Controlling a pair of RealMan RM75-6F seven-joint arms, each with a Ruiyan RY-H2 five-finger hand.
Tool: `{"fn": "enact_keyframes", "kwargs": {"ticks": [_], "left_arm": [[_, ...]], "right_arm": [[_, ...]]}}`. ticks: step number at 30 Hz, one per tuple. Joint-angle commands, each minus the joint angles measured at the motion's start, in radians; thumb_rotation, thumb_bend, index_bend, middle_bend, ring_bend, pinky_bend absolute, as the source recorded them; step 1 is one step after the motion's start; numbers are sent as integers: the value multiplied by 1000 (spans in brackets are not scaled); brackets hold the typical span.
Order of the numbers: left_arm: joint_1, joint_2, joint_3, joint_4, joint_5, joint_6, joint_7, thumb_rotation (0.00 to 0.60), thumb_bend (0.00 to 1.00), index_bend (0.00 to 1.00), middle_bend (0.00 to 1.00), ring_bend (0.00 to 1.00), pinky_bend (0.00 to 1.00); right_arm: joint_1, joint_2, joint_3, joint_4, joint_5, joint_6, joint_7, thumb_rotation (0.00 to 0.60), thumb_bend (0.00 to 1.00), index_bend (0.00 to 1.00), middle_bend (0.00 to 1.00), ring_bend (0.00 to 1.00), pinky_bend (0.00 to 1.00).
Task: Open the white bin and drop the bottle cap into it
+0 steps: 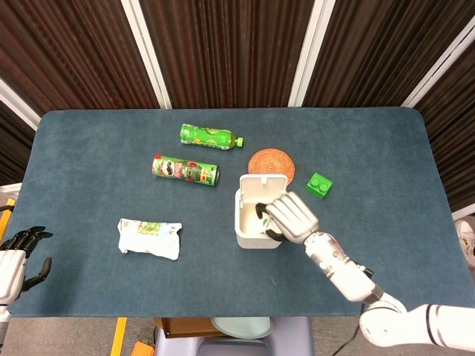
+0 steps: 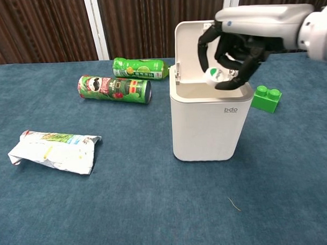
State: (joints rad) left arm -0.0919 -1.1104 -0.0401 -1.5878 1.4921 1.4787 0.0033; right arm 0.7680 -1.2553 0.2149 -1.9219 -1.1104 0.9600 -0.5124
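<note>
The white bin (image 2: 206, 126) (image 1: 249, 236) stands at the table's middle with its lid (image 2: 203, 43) tipped up and back. My right hand (image 2: 233, 42) (image 1: 288, 216) hangs directly over the bin's open mouth. Its fingers pinch a white bottle cap (image 2: 214, 76) with a green mark, just above the rim. In the head view the cap shows between the fingers. My left hand (image 1: 18, 259) hovers at the table's near left edge, holding nothing, fingers apart.
A green chip can (image 2: 114, 89) and a green bottle (image 2: 140, 68) lie behind and left of the bin. A crumpled snack bag (image 2: 54, 152) lies at the left. A green block (image 2: 267, 97) and an orange coaster (image 1: 271, 162) sit beside and behind the bin.
</note>
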Motion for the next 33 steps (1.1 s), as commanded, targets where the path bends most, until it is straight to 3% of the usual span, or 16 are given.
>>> {"fn": "enact_keyframes", "kwargs": {"ticks": [1, 6, 10, 14, 17, 21, 24, 26, 29, 33], "left_arm": [[0, 1, 1, 0, 1, 0, -1, 600, 445, 292, 208, 216, 343], [0, 1, -1, 1, -2, -2, -7, 600, 446, 292, 208, 216, 344], [-1, 1, -1, 1, -4, -4, -7, 600, 446, 292, 208, 221, 344], [-2, 0, 0, 1, -1, -4, -1, 600, 445, 292, 208, 224, 343], [-2, -1, 2, 1, 0, -6, 3, 600, 446, 293, 207, 224, 344], [-3, -2, 2, 0, 0, -8, 8, 600, 446, 292, 208, 224, 344], [-3, -3, 3, -1, 2, -6, 10, 600, 446, 293, 208, 224, 343], [-3, -4, 4, -2, 4, -6, 14, 600, 445, 292, 208, 224, 343], [-4, -5, 5, -5, 7, -7, 23, 600, 446, 292, 208, 224, 344], [-6, -10, 7, -8, 6, -10, 46, 600, 445, 293, 209, 224, 344]], "right_arm": [[23, -45, 16, 39, 28, 8, -15, 600, 362, 713, 923, 903, 1000], [34, -78, 6, 68, 38, 31, -29, 600, 356, 651, 923, 902, 1000], [26, -73, -9, 61, 33, 53, -35, 600, 222, 463, 923, 902, 1000], [3, -47, -25, 44, -5, 84, -14, 600, 165, 246, 923, 899, 1000], [-34, -30, -32, 31, -69, 148, 21, 600, 159, 195, 923, 893, 1000], [-121, -10, -52, 17, -215, 310, 79, 600, 159, 253, 923, 883, 1000], [-209, 37, -89, 2, -315, 441, 94, 600, 159, 363, 923, 862, 1000], [-277, 88, -123, -18, -353, 517, 86, 600, 159, 454, 923, 826, 990], [-381, 158, -176, -35, -385, 614, 102, 600, 159, 505, 907, 776, 957], [-499, 184, -224, 49, -424, 730, 193, 600, 159, 557, 812, 697, 883]]}}
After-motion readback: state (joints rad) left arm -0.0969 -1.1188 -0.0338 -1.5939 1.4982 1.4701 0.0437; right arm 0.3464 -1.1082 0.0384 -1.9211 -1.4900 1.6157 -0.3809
